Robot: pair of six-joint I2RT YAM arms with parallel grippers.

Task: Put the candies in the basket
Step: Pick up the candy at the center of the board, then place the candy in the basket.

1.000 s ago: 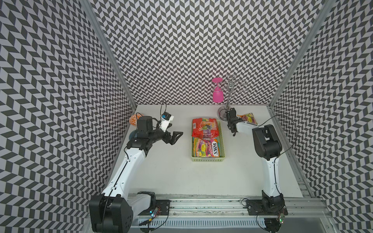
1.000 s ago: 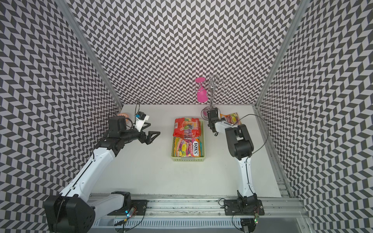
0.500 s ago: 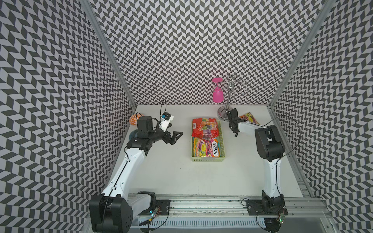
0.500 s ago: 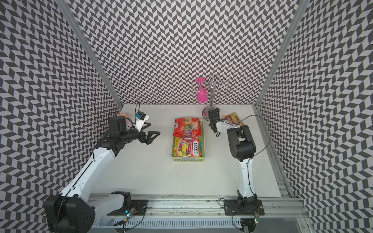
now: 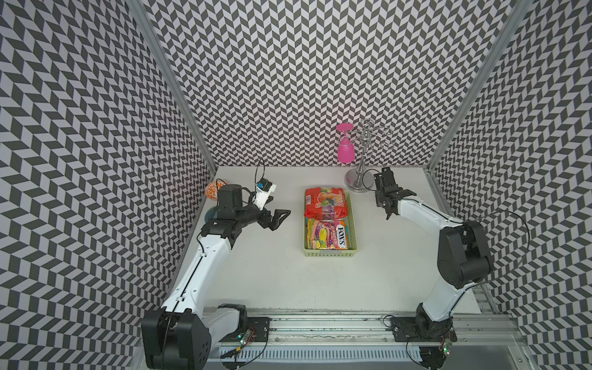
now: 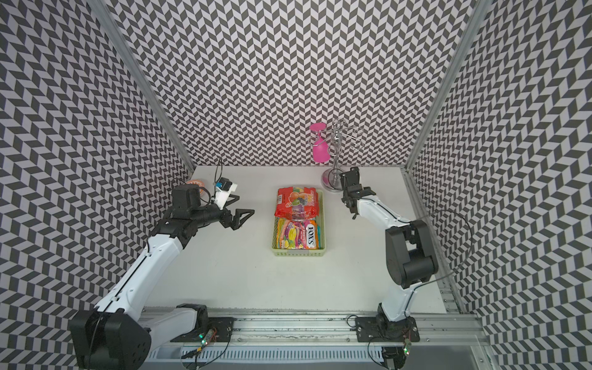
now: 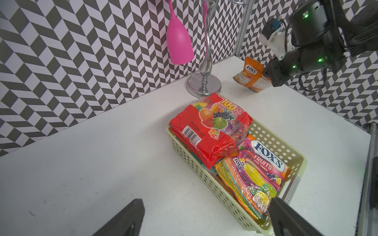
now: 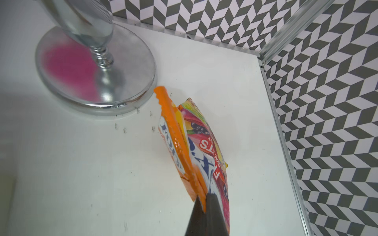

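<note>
The basket, pale green with perforated sides, sits mid-table in both top views. In it lie candies: a red bag on top of a purple FOX'S bag. My right gripper is shut on the edge of an orange FOX'S bag, which hangs just above the table near the back right corner. In both top views my right wrist hides that bag. My left gripper hovers open and empty, left of the basket.
A silver stand with a pink glass hanging on it stands right beside the held bag. An orange patterned bowl and a blue bowl sit behind my left arm by the left wall. Patterned walls close three sides.
My right gripper has shut on the orange bag. Its elbow has swung to the right, and the bag no longer shows in the top views. The left arm has not moved.
</note>
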